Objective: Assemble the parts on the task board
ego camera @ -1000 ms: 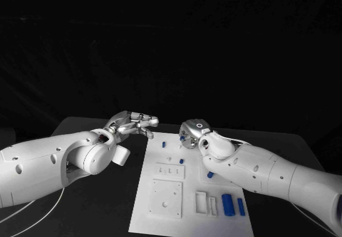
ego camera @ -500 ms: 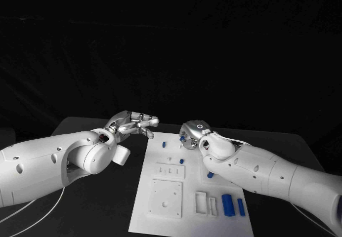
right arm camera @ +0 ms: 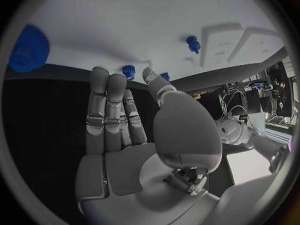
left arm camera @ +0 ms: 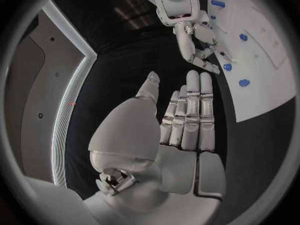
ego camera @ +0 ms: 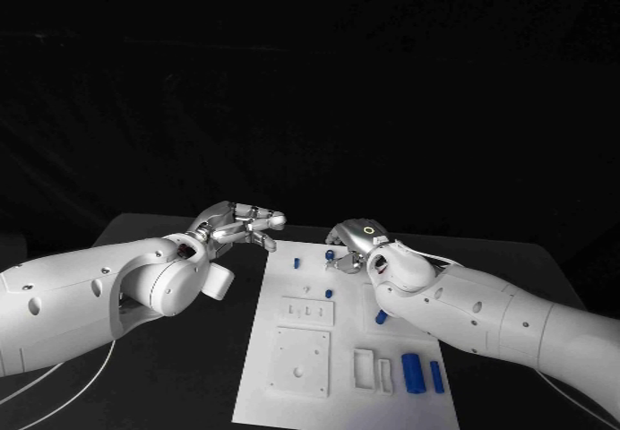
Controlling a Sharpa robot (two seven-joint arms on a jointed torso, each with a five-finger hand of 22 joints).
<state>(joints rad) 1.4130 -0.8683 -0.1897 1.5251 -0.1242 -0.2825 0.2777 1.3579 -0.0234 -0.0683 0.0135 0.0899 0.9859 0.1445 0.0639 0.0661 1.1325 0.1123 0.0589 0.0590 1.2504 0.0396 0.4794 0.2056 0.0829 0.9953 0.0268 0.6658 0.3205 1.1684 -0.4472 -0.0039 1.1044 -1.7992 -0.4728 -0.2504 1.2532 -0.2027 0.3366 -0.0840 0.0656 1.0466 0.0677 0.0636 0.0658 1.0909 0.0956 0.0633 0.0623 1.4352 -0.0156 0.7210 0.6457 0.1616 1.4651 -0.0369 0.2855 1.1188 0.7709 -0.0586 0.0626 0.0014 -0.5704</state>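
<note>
The white task board (ego camera: pixel 347 349) lies in the middle of the black table. Small blue parts stand near its far end (ego camera: pixel 296 262) (ego camera: pixel 331 292), and two longer blue parts (ego camera: pixel 414 372) lie in its near right corner. My right hand (ego camera: pixel 351 240) hovers over the board's far end, fingers stretched out and empty, fingertips (right arm camera: pixel 119 80) close to a small blue part (right arm camera: pixel 129 71). A round knurled blue part (right arm camera: pixel 28 47) stands off to one side of it. My left hand (ego camera: pixel 240 221) hangs beside the board's far left corner, fingers straight (left arm camera: pixel 190 110) and holding nothing.
The board carries raised white blocks with slots and holes (ego camera: pixel 303 360) and two hollow white rectangular frames. My left forearm (ego camera: pixel 90 296) covers the table left of the board. My right forearm (ego camera: pixel 491 313) crosses over the board's right edge.
My right hand has shifted slightly to the right and toward me over the board's far end. The left hand has stayed put.
</note>
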